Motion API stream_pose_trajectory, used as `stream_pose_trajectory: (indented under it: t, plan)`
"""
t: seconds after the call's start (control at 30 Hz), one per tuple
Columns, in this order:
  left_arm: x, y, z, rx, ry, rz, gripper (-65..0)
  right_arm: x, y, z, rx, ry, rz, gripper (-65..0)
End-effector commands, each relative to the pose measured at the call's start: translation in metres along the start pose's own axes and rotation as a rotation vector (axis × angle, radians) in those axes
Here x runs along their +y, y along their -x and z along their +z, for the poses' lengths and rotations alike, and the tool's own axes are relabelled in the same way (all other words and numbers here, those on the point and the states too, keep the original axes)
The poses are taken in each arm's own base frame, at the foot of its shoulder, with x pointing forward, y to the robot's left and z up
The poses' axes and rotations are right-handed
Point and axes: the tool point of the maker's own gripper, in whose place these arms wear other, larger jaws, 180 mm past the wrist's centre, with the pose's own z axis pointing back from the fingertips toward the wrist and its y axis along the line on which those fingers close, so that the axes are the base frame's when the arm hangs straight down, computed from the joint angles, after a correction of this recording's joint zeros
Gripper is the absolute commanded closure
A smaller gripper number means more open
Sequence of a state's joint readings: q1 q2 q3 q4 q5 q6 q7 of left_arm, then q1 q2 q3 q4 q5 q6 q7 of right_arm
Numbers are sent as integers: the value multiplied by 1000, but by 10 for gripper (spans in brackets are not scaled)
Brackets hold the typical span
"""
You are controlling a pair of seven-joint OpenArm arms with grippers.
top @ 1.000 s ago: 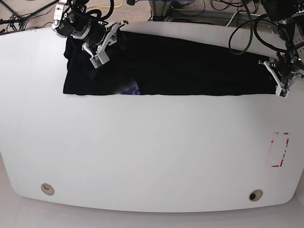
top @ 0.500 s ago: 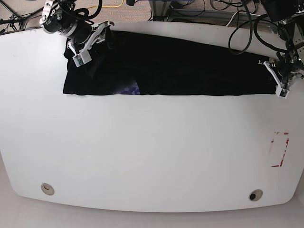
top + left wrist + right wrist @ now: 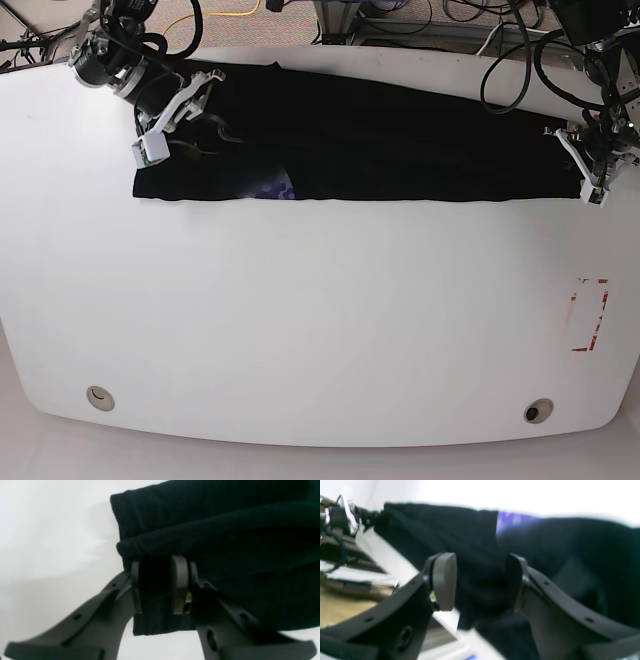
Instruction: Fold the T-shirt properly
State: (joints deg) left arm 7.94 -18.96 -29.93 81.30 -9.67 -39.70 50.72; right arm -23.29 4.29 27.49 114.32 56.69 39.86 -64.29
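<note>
The black T-shirt (image 3: 400,140) lies as a long band across the far part of the white table (image 3: 320,300), with a sliver of its blue-purple print (image 3: 276,187) at its near edge. My left gripper (image 3: 592,172) sits at the shirt's right end. In the left wrist view this left gripper (image 3: 156,585) is nearly shut above the T-shirt (image 3: 225,530), and the cloth lies below the gap between its pads. My right gripper (image 3: 172,118) hovers over the shirt's left end. In the right wrist view the right gripper (image 3: 480,580) stands open, with the T-shirt (image 3: 470,542) behind it.
A red-outlined rectangle (image 3: 590,315) is marked near the table's right edge. Two round holes (image 3: 99,398) (image 3: 538,411) sit near the front edge. Cables (image 3: 520,60) and gear crowd the area beyond the far edge.
My right gripper has opened and swung left, from over the shirt's upper left part to its left end. The left gripper has stayed put, still nearly shut above the cloth.
</note>
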Motion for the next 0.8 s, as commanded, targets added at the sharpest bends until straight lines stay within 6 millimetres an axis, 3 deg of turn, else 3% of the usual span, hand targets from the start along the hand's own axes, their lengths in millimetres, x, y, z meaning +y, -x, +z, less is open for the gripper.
stream_pose_trajectory:
  t: [0.0, 0.27, 0.43, 0.5, 0.77]
  plan:
    - [-5, 50, -5, 208, -2, -24, -144, 0, -5, -9, 1, -1, 32, -306]
    - [-5, 51, -5, 209, -3, -23, -144, -26, 9, -36, 141, 88, 109, -298]
    - [-5, 51, -5, 209, -3, -23, -144, -47, 16, -34, 213, 175, 153, -216]
    - [-5, 52, -5, 210, -3, -22, -144, -52, 19, -29, 236, 202, 172, -193]
    - [-4, 52, -5, 210, -4, -21, -144, -77, 25, 27, 316, 353, 233, -179]
